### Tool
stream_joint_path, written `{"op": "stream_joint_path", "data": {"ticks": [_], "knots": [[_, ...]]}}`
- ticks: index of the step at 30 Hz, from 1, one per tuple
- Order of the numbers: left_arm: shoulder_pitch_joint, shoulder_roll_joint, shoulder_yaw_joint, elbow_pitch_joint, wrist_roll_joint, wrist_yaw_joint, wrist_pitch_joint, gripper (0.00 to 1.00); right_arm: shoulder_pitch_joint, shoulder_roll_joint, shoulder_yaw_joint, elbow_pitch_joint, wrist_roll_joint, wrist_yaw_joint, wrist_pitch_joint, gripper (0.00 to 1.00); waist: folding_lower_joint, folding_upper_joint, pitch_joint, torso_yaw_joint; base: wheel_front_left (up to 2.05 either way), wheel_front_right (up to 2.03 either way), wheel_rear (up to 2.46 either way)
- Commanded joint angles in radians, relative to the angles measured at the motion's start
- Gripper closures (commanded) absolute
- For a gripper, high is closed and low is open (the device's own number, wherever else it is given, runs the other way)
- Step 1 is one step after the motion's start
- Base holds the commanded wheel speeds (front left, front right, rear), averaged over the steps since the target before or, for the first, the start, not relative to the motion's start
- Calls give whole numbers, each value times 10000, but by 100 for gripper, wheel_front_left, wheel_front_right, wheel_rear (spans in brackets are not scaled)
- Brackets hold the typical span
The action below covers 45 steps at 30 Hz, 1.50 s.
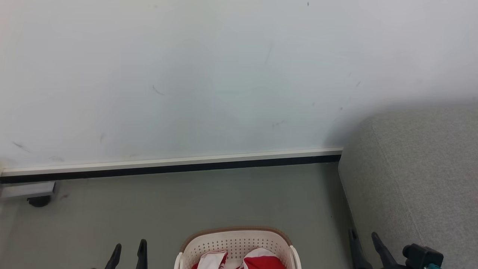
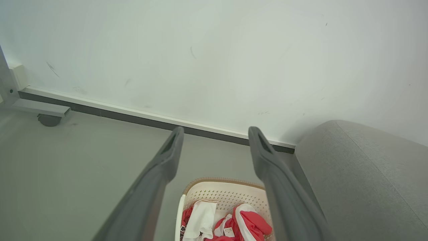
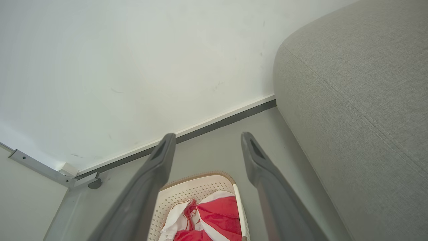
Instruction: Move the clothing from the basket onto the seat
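A scuffed pale wall point(image 1: 209, 74) met the grey floor point(image 1: 186, 201) at a white-and-black skirting point(image 1: 168, 166); a castor point(image 1: 38, 201) stood at far left.

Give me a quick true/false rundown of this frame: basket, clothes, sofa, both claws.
1. Red and white clothes lie in the basket. True.
2. The sofa stands to the basket's right. True.
3. The basket is tipped on its side. False: it stands upright on the floor, opening up.
4. The left claw and the right claw are both open. True.
5. The right claw grips the basket's rim. False: it holds nothing and is apart from the basket, near the sofa.
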Motion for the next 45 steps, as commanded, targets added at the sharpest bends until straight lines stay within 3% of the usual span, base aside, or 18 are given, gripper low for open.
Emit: {"op": "stream_joint_path", "data": {"ticks": [1,20,45], "knots": [[-87,87,-11,-8,288,-24,-95,0,91,-41,45,-78,-291,5,-89,0,0,0,-20,10,0,0,0],[-170,36,74,285,1657,69,-456,0,325,-44,261,-195,-1605,6,-433,0,0,0,-193,83,0,0,0],[-142,-120,299,677,2467,56,-768,0,426,-45,472,-203,-2621,7,-714,0,0,0,-457,175,0,0,0]]}}
